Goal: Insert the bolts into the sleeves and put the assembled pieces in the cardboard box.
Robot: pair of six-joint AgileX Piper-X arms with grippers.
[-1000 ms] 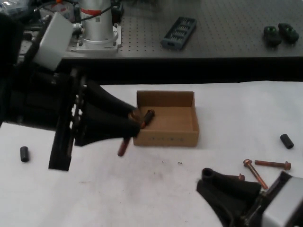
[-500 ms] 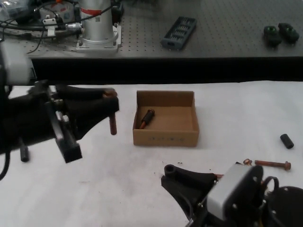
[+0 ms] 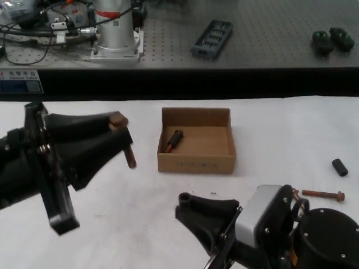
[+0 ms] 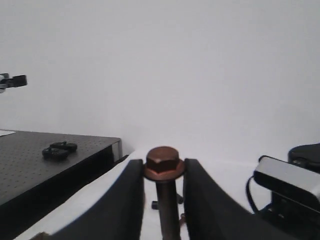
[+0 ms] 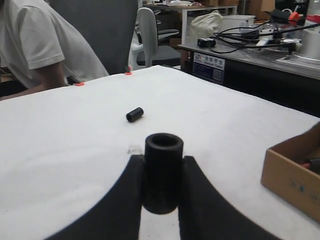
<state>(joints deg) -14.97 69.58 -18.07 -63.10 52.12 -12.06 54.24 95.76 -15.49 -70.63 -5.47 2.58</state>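
My left gripper (image 3: 122,133) hovers left of the cardboard box (image 3: 196,163), shut on a copper bolt (image 3: 129,154) that hangs head up. In the left wrist view the bolt's hex head (image 4: 163,163) sits between the two fingers. My right gripper (image 3: 188,205) is low at the front centre, shut on a black sleeve (image 3: 184,198); in the right wrist view this sleeve (image 5: 163,170) stands upright, bore up. An assembled bolt and sleeve (image 3: 173,139) lies inside the box. A loose sleeve (image 3: 339,167) and a loose bolt (image 3: 323,194) lie at the right.
Another black sleeve (image 5: 134,114) lies on the white sheet beyond my right gripper, and the box corner (image 5: 292,167) is off to one side. On the rear bench are a metal base (image 3: 115,35), a ribbed block (image 3: 212,37) and two dark knobs (image 3: 332,39).
The left gripper pulled back left from the box front with the bolt, which now hangs head up. The right gripper moved left toward the front centre with its sleeve.
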